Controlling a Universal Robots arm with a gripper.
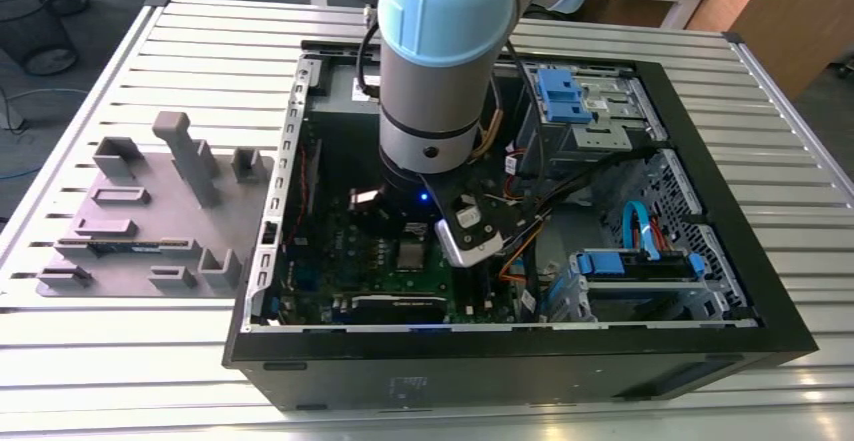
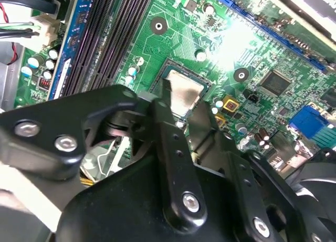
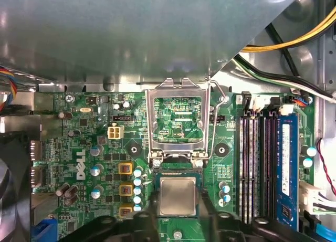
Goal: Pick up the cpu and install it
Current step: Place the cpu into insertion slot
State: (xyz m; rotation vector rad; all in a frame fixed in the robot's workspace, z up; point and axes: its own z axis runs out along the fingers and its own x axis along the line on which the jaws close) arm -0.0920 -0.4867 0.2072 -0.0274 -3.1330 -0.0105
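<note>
The cpu (image 3: 177, 196) lies flat in its socket (image 3: 178, 172) on the motherboard (image 3: 94, 147), inside the open case (image 1: 534, 361), toward the exterior view's left. The frame (image 3: 151, 121) stands hinged open just beside it. The gripper (image 2: 185, 103) hangs right over the cpu; it stands partly open; whether it is closing I cannot tell.

Dull silver is seen on the small flat square metal cpu (image 3: 177, 196), traced green on the flat circuit board (image 3: 79, 142).
</note>
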